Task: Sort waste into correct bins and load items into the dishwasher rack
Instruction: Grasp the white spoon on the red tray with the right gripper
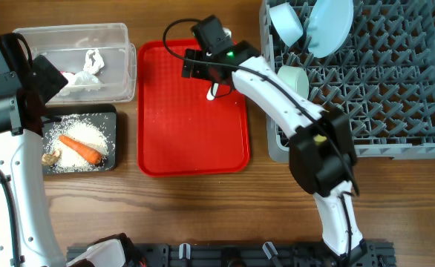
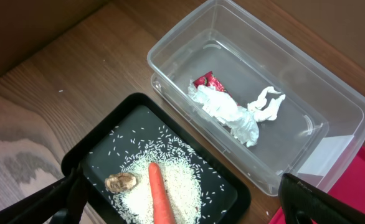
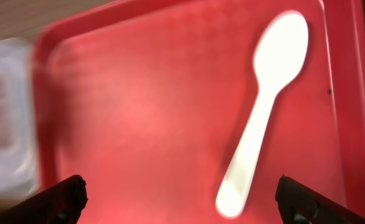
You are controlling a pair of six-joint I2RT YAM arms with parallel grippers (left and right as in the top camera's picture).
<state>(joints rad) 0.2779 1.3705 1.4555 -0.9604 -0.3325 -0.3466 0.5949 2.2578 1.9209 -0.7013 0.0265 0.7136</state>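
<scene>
White plastic spoon (image 3: 260,121) is just lying flat on the red tray (image 3: 139,93), right gripper (image 3: 179,199) spread wide over it; left gripper (image 2: 182,202) is spread too, over the black tray (image 2: 76,155) holding the carrot (image 2: 161,199) and rice (image 2: 185,177); tissue (image 2: 232,112) sits in the clear tub (image 2: 170,50) beyond.

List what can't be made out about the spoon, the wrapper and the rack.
Spoon: overhead, the right arm covers nearly all of it; the right wrist view blurs it.
Red wrapper: left wrist, the tissue covers most of it; overhead, only a small bit shows.
Dishwasher rack: overhead, the top and right edges cut it off.
</scene>
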